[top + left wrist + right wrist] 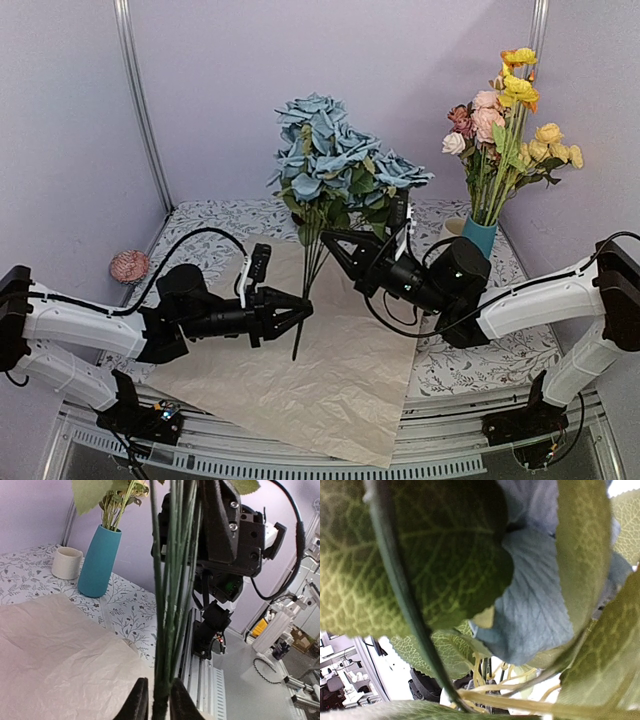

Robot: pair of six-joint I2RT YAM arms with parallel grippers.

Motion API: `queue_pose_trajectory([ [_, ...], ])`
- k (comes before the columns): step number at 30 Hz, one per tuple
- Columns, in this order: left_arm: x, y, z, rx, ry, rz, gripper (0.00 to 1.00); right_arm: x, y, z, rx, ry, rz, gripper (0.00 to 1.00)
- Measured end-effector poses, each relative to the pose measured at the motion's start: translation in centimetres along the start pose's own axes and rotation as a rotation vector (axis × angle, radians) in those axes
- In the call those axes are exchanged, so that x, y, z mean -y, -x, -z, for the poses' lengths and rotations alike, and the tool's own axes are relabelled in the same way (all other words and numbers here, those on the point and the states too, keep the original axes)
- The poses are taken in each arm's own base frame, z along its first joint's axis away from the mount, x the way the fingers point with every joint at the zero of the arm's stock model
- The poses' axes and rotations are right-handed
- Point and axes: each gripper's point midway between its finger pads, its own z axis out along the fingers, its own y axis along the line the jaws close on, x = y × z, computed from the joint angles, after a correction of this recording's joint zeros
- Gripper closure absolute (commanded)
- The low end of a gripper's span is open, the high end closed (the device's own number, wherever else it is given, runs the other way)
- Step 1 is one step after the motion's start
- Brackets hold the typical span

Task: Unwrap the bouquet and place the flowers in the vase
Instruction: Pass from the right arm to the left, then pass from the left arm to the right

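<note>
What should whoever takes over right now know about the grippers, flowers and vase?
Right gripper: nearly shut beside the stems of the blue flower bunch, not holding it.
Left gripper: fingers flank the lower stems; holding the bunch upright over the wrapping paper.
Done: the wrapping paper lies open and flat; the pink and yellow flowers stand in the teal vase, back right.
Left to do: get the blue flower bunch into the teal vase. A ball of pink twine lies far left, off the paper.

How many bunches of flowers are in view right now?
2: a blue bunch held upright over the paper, mid-table; a pink-and-yellow bunch standing in the teal vase, back right. I see no others.
</note>
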Motion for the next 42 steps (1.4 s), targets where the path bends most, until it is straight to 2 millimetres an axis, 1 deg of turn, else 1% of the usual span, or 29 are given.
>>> queue_pose_trajectory([
  [1, -0.1, -0.2, 0.0, -0.004, 0.002, 0.001, 0.99, 0.0, 0.0, 0.0, 0.001, 0.000, 0.000, 0.88],
  [2, -0.1, -0.3, 0.0, -0.008, 0.001, 0.003, 1.00, -0.1, 0.1, 0.0, 0.002, 0.001, 0.001, 0.86],
  [3, -0.1, -0.4, 0.0, -0.010, -0.001, 0.005, 1.00, 0.0, 0.0, 0.0, 0.000, 0.000, 0.000, 0.83],
  [4, 0.0, -0.4, 0.0, -0.010, -0.004, 0.000, 1.00, 0.0, 0.0, 0.1, 0.000, -0.001, -0.001, 0.74],
  [6, 0.0, -0.4, 0.0, -0.011, -0.001, 0.005, 1.00, 0.0, 0.0, 0.1, 0.000, -0.001, 0.000, 0.62],
  [9, 0.0, -0.4, 0.2, -0.010, 0.009, 0.006, 1.00, 0.0, 0.1, 0.1, 0.001, -0.001, 0.004, 0.50],
  [12, 0.0, 0.2, 0.4, 0.006, 0.019, 0.003, 1.00, -0.1, 0.0, 0.3, -0.001, -0.001, 0.003, 0.43],
  [18, 0.2, 1.3, 0.9, 0.039, 0.036, -0.005, 1.00, 0.4, -1.3, 1.4, -0.036, -0.019, -0.003, 0.37],
  [24, 0.0, 1.6, 1.2, 0.049, 0.057, -0.005, 1.00, 1.0, -3.5, 2.2, -0.115, -0.033, -0.019, 0.36],
  [29, 0.0, 1.5, 1.2, 0.044, 0.058, -0.006, 1.00, 0.7, -4.8, 2.2, -0.170, -0.011, -0.029, 0.39],
  [33, 0.0, 1.3, 1.1, 0.034, 0.051, -0.006, 1.00, 0.2, -5.9, 1.1, -0.209, 0.023, -0.036, 0.44],
  [36, -0.1, 0.9, 0.9, 0.022, 0.051, -0.003, 1.00, 0.0, -6.2, 0.5, -0.224, 0.042, -0.038, 0.47],
  [40, -0.1, 0.5, 0.7, 0.007, 0.041, 0.000, 1.00, -0.3, -6.1, -0.2, -0.224, 0.059, -0.032, 0.55],
  [42, -0.1, 0.3, 0.6, 0.001, 0.037, 0.002, 1.00, -0.3, -6.1, -0.5, -0.223, 0.064, -0.029, 0.62],
])
